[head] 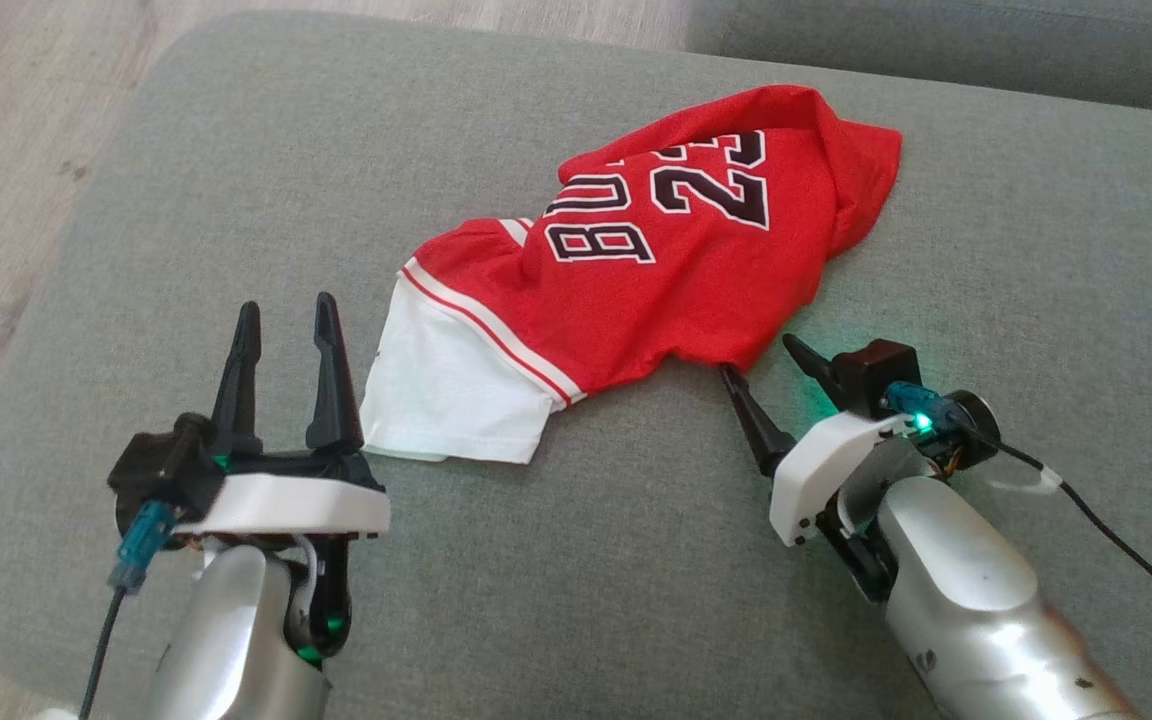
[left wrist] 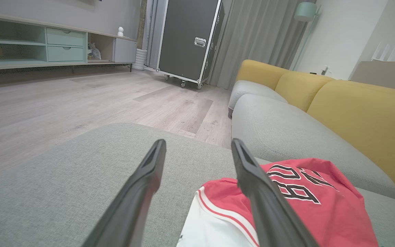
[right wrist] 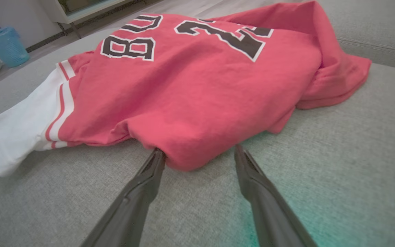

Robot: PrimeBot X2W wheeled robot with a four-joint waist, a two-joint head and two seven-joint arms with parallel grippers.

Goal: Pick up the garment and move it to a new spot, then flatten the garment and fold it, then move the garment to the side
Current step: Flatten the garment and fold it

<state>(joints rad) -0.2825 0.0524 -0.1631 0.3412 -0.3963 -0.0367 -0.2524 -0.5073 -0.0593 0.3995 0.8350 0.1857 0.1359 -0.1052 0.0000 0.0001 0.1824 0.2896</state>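
a rumpled red mesh jersey (head: 656, 270) with a white sleeve, red-and-white striped trim and black white-edged lettering lies partly bunched, centre to upper right of the head view, sleeve toward lower left.

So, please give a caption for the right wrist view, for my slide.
Open right hand at the edge of a red jersey on a grey sofa.

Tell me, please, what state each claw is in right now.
Left claw: open, empty, beside the jersey.
Right claw: open, tips either side of the jersey's red edge, not gripping.
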